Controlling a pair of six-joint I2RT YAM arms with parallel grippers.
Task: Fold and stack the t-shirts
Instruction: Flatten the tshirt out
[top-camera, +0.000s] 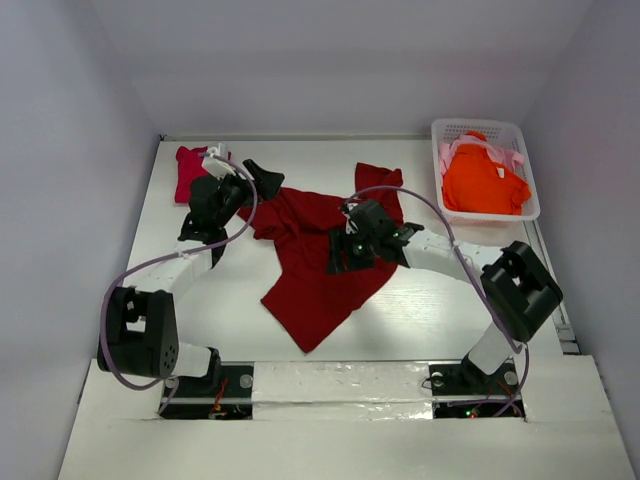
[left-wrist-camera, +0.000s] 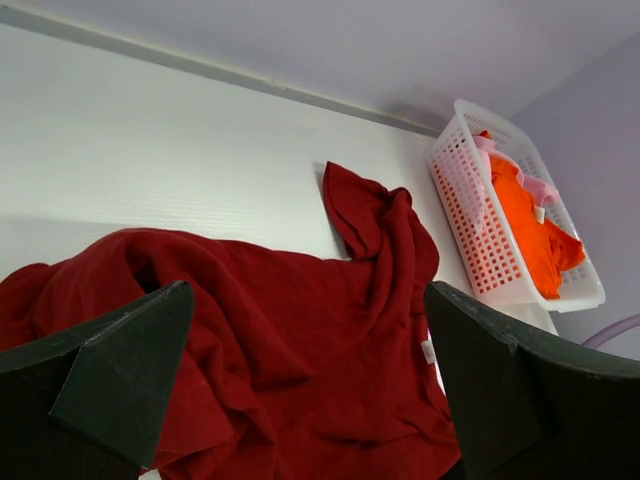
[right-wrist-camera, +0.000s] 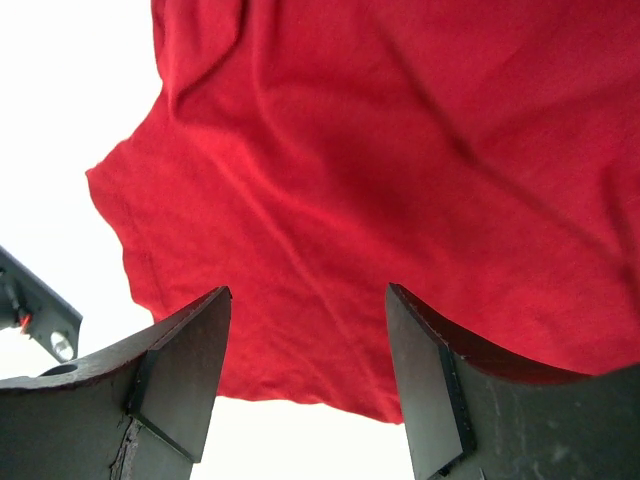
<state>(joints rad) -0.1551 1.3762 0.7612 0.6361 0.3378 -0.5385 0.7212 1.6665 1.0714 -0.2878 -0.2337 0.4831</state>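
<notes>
Blocky dark fingers of the right gripper (right-wrist-camera: 308, 320) were seen closest up. Its jaws were spread fairly wide with nothing pinched, hung over the dark red t-shirt (top-camera: 320, 262). That shirt was spread out crumpled across the middle of the white surface (top-camera: 430, 320). It's a soft matte knit with lots of shallow creases; one pointed corner was aimed at the near edge and a sleeve was bunched up on the far side. The left gripper (left-wrist-camera: 308, 330) was held at the shirt's far-left edge, jaws wide as well, nothing held. The crimson-pink t-shirt (top-camera: 188, 172) was lumped small at the far left, partly hidden by the left arm. The bright orange t-shirt (top-camera: 485, 182) was heaped in the white lattice basket (top-camera: 505, 130) at the far right, with the pale pink t-shirt (top-camera: 448, 152) tucked in beside it.
</notes>
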